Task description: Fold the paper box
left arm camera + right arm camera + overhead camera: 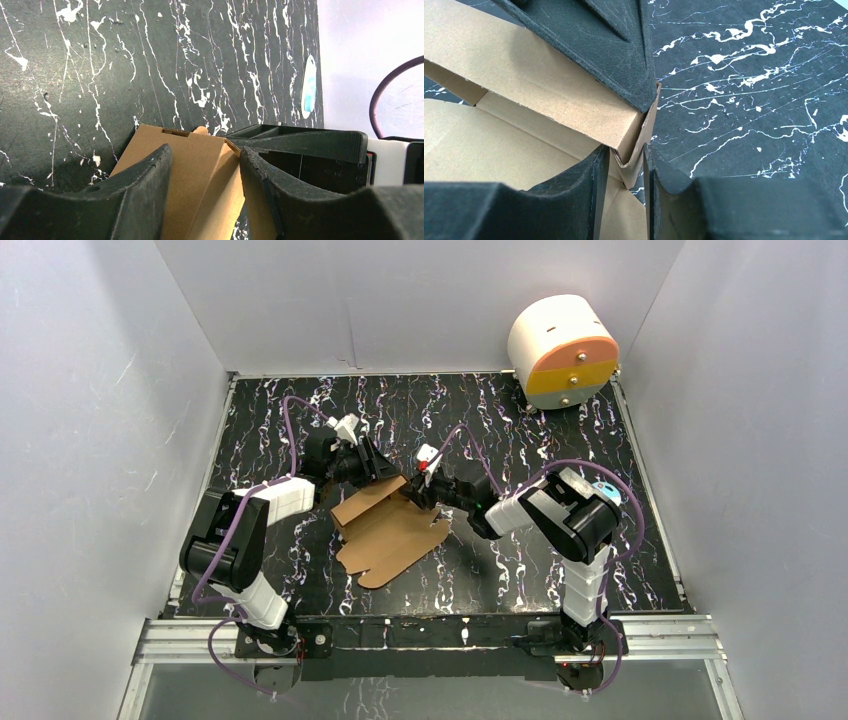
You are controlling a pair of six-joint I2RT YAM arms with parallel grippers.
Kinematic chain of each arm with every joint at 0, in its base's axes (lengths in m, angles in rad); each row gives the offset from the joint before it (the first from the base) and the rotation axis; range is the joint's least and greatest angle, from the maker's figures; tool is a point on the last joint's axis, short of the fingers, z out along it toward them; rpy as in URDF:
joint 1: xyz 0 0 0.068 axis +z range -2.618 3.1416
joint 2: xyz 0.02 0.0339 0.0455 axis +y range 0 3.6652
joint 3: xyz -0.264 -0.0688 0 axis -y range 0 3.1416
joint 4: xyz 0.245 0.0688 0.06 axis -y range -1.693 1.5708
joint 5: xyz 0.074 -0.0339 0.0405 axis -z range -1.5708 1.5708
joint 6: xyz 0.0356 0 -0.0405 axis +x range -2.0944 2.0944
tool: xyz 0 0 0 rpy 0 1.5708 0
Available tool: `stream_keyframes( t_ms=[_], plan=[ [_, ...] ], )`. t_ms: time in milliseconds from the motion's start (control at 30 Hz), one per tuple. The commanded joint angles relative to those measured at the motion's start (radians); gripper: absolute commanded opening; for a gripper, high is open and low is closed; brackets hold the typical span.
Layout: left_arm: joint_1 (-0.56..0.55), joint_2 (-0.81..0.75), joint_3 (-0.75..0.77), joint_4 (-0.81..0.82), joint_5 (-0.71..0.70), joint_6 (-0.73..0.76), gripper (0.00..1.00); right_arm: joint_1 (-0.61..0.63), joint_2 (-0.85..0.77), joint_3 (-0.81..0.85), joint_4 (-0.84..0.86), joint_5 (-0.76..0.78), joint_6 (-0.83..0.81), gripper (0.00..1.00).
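The paper box (395, 535) is a brown cardboard sheet lying mid-table, its far edge folded up into a wall. My left gripper (378, 470) is at that far wall. In the left wrist view its jaws (205, 150) bracket the folded cardboard panel (195, 165), still part open. My right gripper (418, 495) is at the far right corner. In the right wrist view it (625, 150) is closing around the corner flap of the box (524, 65). The left gripper's finger (609, 45) presses on the wall just above.
A white cylinder with an orange-and-yellow face (562, 350) stands at the back right corner. White walls enclose the black marbled table (480, 410) on three sides. A purple cable loops over each arm. A small white-and-blue oval (309, 87) lies near the table's edge.
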Motion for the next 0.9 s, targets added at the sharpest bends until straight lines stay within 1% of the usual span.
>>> stream_keyframes(
  t_ms=[0,167,333,567,733,867],
  plan=[
    [-0.007,-0.04,0.011,0.011,0.041,-0.02,0.5,0.002,0.01,0.046,0.088,0.006,-0.028,0.37],
    [-0.008,-0.043,0.012,0.01,0.044,-0.04,0.52,0.006,0.011,0.051,0.089,0.043,-0.021,0.33],
    [-0.013,-0.038,0.011,0.016,0.062,-0.068,0.54,0.02,0.012,0.049,0.076,0.161,-0.037,0.25],
    [-0.018,-0.041,0.003,0.031,0.073,-0.116,0.54,0.055,0.026,0.06,0.068,0.301,-0.046,0.2],
    [-0.024,-0.047,-0.007,0.043,0.079,-0.14,0.54,0.082,0.042,0.066,0.069,0.448,-0.003,0.17],
    [-0.035,-0.045,-0.008,0.038,0.085,-0.149,0.54,0.092,0.044,0.063,0.071,0.516,0.025,0.17]
  ],
)
